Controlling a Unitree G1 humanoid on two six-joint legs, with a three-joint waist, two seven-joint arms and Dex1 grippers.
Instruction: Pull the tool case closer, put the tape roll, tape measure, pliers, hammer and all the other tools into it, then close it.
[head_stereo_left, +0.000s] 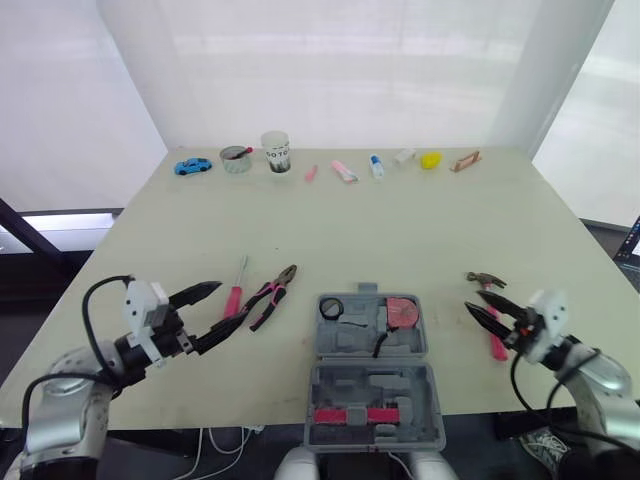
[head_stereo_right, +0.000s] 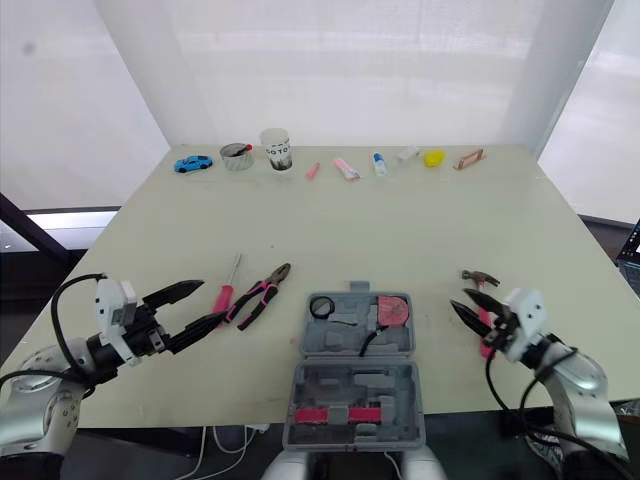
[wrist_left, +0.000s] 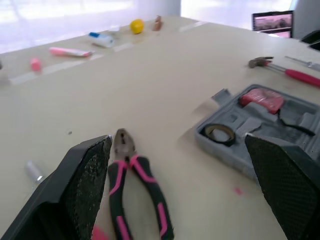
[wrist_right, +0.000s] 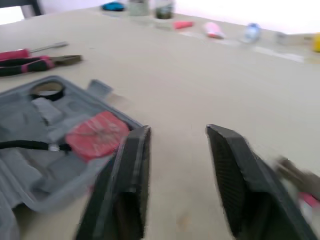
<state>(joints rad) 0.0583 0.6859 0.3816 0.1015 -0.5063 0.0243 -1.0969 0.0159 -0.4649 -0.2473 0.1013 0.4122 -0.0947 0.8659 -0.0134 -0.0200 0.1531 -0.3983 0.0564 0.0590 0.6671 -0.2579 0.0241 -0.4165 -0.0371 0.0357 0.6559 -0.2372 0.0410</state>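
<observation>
left gripper (head_stereo_left: 229, 305) is hovering low over the table (head_stereo_left: 400, 220) with its two black fingers spread wide, gripping nothing. the pliers (head_stereo_left: 270, 297) are lying just beyond its fingertips, on the side toward the tool case (head_stereo_left: 322, 340), and the left wrist view is framing them between the open fingers. their long axis is running diagonally, with the pink handles pointing back toward the robot's left and the nose pointing away toward the middle of the table. a screwdriver (head_stereo_left: 240, 272) is lying just beside them on their left, almost parallel, with its red handle right at the gripper's tips. i am judging that a reach for the pliers is risking catching it too.

right gripper (head_stereo_left: 473, 301) is also holding its fingers apart and empty over the hammer (head_stereo_left: 486, 279). the hammer's handle is running from the head on the far side back toward the robot. whether the fingers are touching it, i cannot tell.

the tool case is sitting open at the near edge between the two arms, already close, with the tape roll (head_stereo_left: 332, 308) and tape measure (head_stereo_left: 403, 311) resting in its far half. the left arm is looking nearer for the pliers and the right for the hammer, and the fingers are needing to close across the pliers' handles, not along them.
</observation>
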